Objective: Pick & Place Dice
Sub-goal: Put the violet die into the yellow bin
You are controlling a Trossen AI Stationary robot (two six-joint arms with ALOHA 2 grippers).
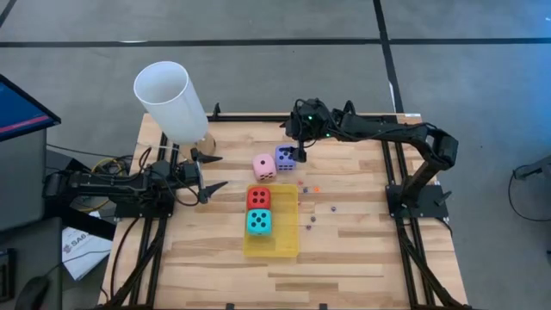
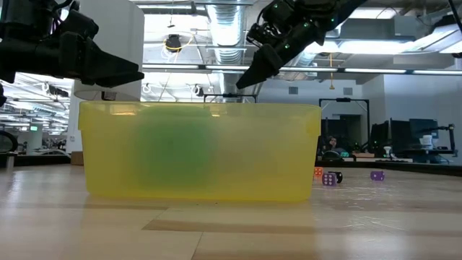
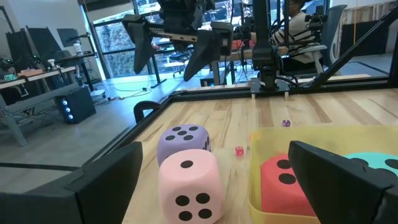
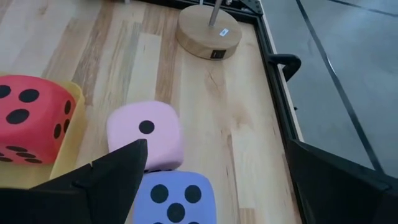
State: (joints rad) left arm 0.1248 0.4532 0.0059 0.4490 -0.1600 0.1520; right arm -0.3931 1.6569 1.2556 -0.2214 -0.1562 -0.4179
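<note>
Dice sit in two pairs: the red die (image 1: 258,198) and the cyan die (image 1: 259,222) lie inside the yellow tray (image 1: 290,245), while the pink die (image 1: 264,166) and the purple die (image 1: 285,158) rest touching each other on the counter (image 1: 362,250), just beyond the tray's far end. A few tiny coloured pieces (image 1: 312,219) are scattered on the wood to the tray's right.

The right gripper (image 1: 300,155) hangs directly above the purple die with its fingers spread wide and holding nothing; its wrist view shows the purple cube between the two dark fingers, the pink one just beside it. The step in hand looks like grasping the purple die. To do it well, the arm should descend straight, keeping one finger clear of the pink neighbour so it is not shoved aside, and close squarely on opposite flat faces before lifting toward the tray.

The left gripper (image 1: 209,171) waits near the counter's left edge, fingers parted and empty, beside the white cylinder (image 1: 170,101).
</note>
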